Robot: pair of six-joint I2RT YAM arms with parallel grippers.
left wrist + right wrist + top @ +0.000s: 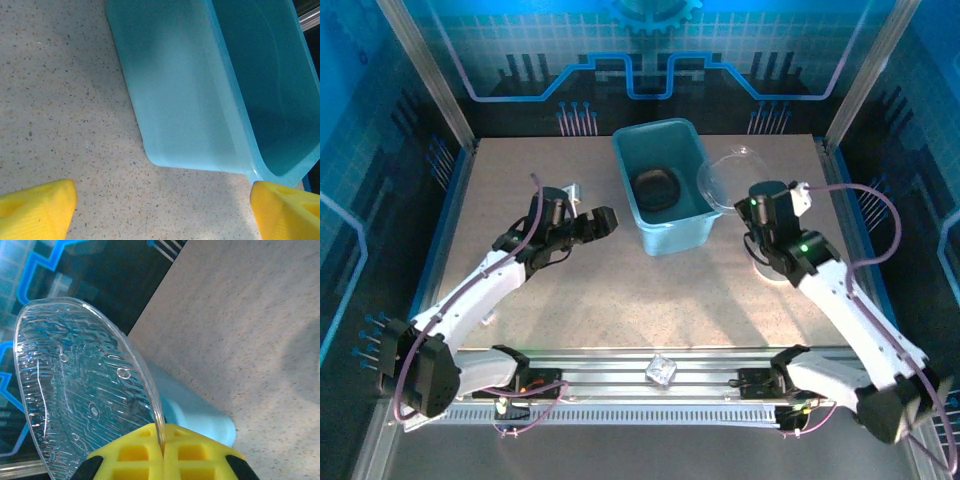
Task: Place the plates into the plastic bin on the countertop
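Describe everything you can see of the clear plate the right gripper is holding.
The plate is clear, thin and round-cornered, glass-like, its face rippled with small bubbles, its rim raised. The right gripper is shut on its edge, yellow fingers pinching the rim. It is held tilted above the countertop, at the bin's right rim; whether it touches the bin cannot be told.

The beige countertop [620,290] carries the plastic bin [675,237].
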